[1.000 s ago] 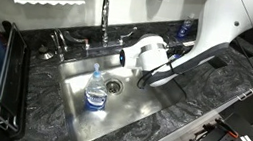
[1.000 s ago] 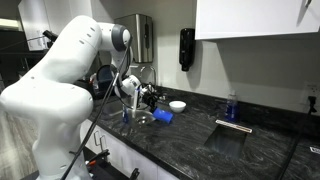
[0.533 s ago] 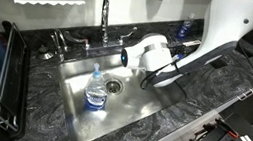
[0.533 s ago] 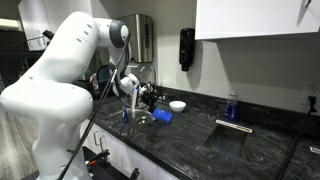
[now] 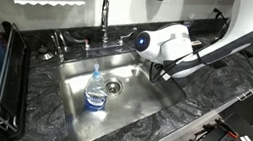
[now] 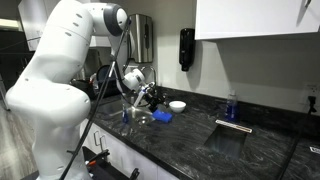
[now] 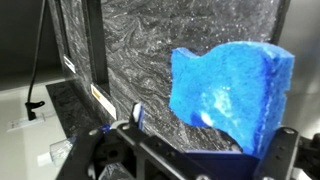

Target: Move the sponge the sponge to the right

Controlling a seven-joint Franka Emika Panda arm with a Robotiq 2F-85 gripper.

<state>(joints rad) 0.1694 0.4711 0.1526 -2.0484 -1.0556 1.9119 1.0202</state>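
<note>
In an exterior view the camera sits high and close over the sink [image 5: 133, 108], looking steeply down, with the faucet [image 5: 104, 17] on the far side. In an exterior view it stands farther back, near the height of the counter [image 6: 192, 136], looking along it past the arm [image 6: 60, 70] at near left. Both exterior views share the arm, faucet and counter. The wrist view is pressed close to the sponge [image 7: 230, 90] on that counter.

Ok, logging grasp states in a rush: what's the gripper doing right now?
Gripper: open, gripping nothing; the sponge sits on the counter just ahead of it.
</note>
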